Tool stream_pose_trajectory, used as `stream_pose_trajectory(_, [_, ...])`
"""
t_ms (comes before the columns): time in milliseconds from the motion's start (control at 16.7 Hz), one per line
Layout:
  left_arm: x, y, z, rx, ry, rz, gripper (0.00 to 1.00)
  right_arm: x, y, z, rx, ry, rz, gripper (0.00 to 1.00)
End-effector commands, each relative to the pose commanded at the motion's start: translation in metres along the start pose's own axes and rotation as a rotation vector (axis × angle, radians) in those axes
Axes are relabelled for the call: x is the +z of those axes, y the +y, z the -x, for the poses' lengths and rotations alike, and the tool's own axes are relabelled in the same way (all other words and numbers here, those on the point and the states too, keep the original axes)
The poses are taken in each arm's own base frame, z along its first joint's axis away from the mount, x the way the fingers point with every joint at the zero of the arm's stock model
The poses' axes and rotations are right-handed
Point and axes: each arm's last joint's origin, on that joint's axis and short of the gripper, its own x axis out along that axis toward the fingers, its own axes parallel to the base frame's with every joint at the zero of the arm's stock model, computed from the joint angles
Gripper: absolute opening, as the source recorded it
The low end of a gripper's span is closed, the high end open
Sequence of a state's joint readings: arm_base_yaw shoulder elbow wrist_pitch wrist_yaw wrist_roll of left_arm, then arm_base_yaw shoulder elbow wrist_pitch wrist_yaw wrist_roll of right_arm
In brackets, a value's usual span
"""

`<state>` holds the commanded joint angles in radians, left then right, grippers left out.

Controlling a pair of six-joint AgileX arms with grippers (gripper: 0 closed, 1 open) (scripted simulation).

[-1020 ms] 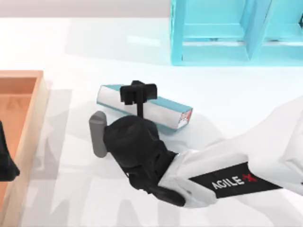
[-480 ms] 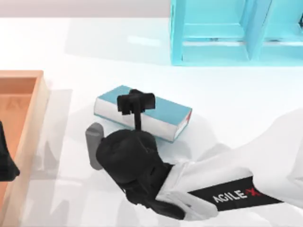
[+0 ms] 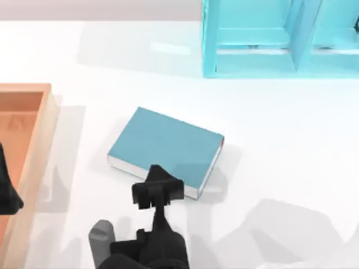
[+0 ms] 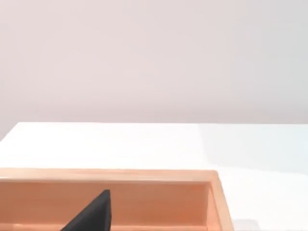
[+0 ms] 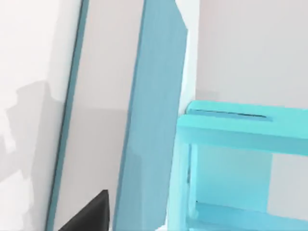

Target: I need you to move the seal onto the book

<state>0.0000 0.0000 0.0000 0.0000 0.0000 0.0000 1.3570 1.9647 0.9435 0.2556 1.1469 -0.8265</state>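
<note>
The book lies flat near the table's middle, teal cover up, white page edges toward the front, with a small red mark at its right corner. My right gripper hangs over the book's front edge, and its arm reaches in from the bottom of the top view. The seal is hidden from me. The right wrist view shows the book's cover and page edges close up. My left arm is parked at the table's left edge.
A grey cylinder moves with my right arm, front left of the book. A teal shelf unit fills the back right. An orange wooden tray sits along the left side, under my left arm.
My right gripper has pulled back from over the book toward the table's front. The book now shows its full cover, where before it showed mostly its page edges.
</note>
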Motion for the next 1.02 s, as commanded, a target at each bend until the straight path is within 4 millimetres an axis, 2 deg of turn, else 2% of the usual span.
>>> stream_pose_trajectory(180, [0.0,0.0,0.0,0.0,0.0,0.0,1.0,-0.001,0.001,0.013,-0.016,-0.001,-0.002,1.0])
stream_pose_trajectory(420, [0.0,0.0,0.0,0.0,0.0,0.0,1.0,-0.001,0.001,0.012,-0.014,0.002,-0.003,1.0])
stream_pose_trajectory(600, [0.0,0.0,0.0,0.0,0.0,0.0,1.0,-0.014,-0.015,0.003,0.001,0.012,-0.072,1.0])
stream_pose_trajectory(780, [0.0,0.0,0.0,0.0,0.0,0.0,1.0,-0.049,-0.051,-0.013,0.03,0.029,-0.241,1.0])
stream_pose_trajectory(900, [0.0,0.0,0.0,0.0,0.0,0.0,1.0,-0.086,-0.081,-0.022,0.043,0.037,-0.402,1.0])
stream_pose_trajectory(1020, [0.0,0.0,0.0,0.0,0.0,0.0,1.0,-0.134,-0.108,-0.023,0.038,0.037,-0.592,1.0])
